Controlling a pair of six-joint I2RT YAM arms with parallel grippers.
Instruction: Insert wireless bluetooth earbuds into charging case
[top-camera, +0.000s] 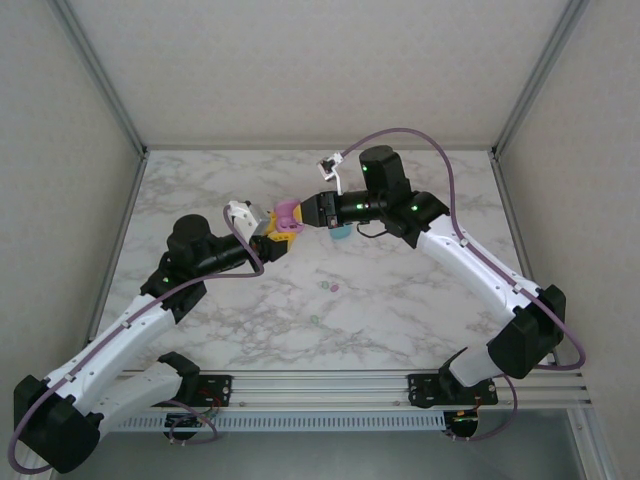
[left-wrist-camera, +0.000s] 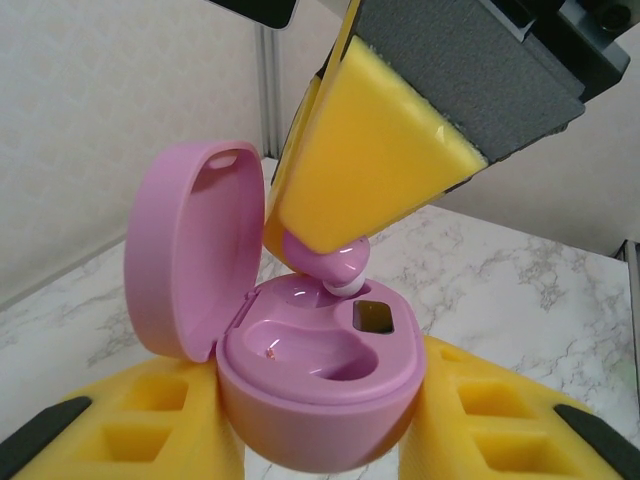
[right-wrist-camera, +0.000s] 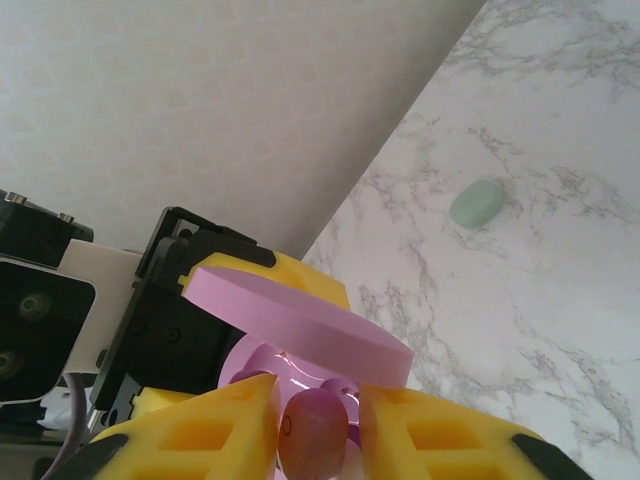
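My left gripper (top-camera: 274, 229) (left-wrist-camera: 320, 425) is shut on a pink oval charging case (left-wrist-camera: 320, 395) (top-camera: 288, 214), held off the table with its lid (left-wrist-camera: 195, 250) (right-wrist-camera: 300, 315) hinged open. The near socket of the case is empty. My right gripper (top-camera: 306, 212) (right-wrist-camera: 315, 425) comes in from the right, shut on a pink earbud (left-wrist-camera: 337, 265) (right-wrist-camera: 312, 435). The earbud's white tip touches the far socket of the case while its body stays above the rim. Tiny loose earbuds (top-camera: 330, 287) lie on the marble nearer the arms, and a green one (top-camera: 314, 321) lies closer still.
A cyan case (top-camera: 341, 232) sits on the marble table (top-camera: 420, 290) just below my right gripper. A mint green oval piece (right-wrist-camera: 476, 203) lies alone on the marble. Metal frame posts (top-camera: 95, 70) and grey walls bound the table on three sides.
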